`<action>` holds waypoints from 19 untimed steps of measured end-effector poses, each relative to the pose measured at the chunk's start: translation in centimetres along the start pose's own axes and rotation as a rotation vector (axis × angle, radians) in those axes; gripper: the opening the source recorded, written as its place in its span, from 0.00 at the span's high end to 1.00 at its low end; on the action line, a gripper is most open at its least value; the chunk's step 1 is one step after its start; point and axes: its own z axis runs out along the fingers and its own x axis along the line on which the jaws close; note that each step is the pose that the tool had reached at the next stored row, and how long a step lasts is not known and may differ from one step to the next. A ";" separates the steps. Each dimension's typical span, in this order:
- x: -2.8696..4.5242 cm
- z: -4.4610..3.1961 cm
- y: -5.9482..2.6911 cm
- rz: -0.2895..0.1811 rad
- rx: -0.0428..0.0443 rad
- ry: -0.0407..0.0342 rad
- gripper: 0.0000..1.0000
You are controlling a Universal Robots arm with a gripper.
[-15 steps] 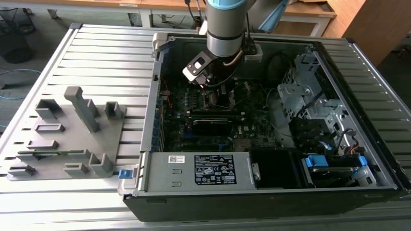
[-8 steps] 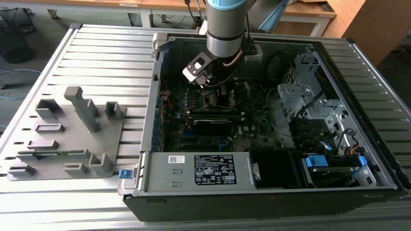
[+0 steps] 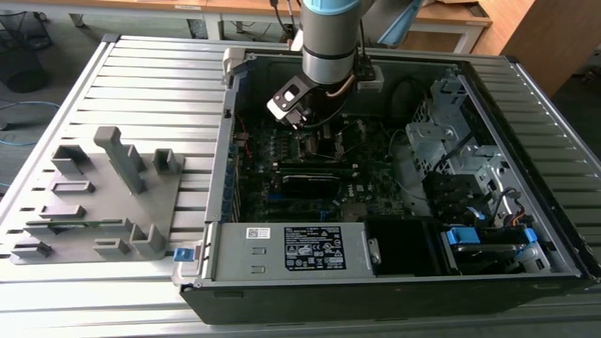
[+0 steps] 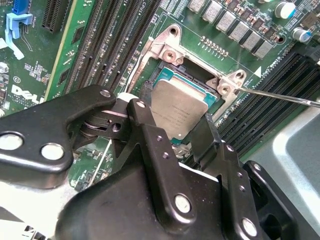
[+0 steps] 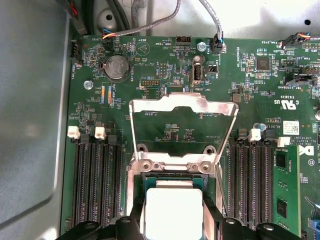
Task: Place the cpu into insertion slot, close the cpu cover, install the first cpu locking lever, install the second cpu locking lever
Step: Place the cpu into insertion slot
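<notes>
The cpu (image 4: 180,110), a pale silver square, sits between my gripper's (image 4: 176,112) two black fingers (image 4: 145,135), which are shut on its opposite edges. It is level with or just above the insertion slot (image 4: 169,54), whose silvery rim shows around it. In the first wrist view the cpu (image 5: 172,212) lies over the insertion slot (image 5: 175,165), and the cpu cover (image 5: 182,104) stands open, swung back over the green board. A thin locking lever (image 4: 280,95) sticks out unlatched beside the socket. In the exterior view my gripper (image 3: 298,121) reaches down into the computer case.
Long black memory slots (image 5: 97,185) flank the socket on both sides, one holding a green module (image 5: 286,195). The case walls (image 3: 221,176), power supply (image 3: 310,246) and drive bays (image 3: 441,141) surround the board. A grey parts fixture (image 3: 98,197) stands on the table at the exterior view's left.
</notes>
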 end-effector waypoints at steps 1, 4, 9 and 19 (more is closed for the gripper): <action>0.04 0.06 0.01 0.000 -0.0005 0.0018 0.45; 0.05 0.07 0.02 0.000 -0.0007 0.0014 0.40; 0.04 0.00 0.02 0.000 -0.0005 0.0011 0.40; 0.05 -2.11 0.17 0.000 -0.0004 0.0009 0.40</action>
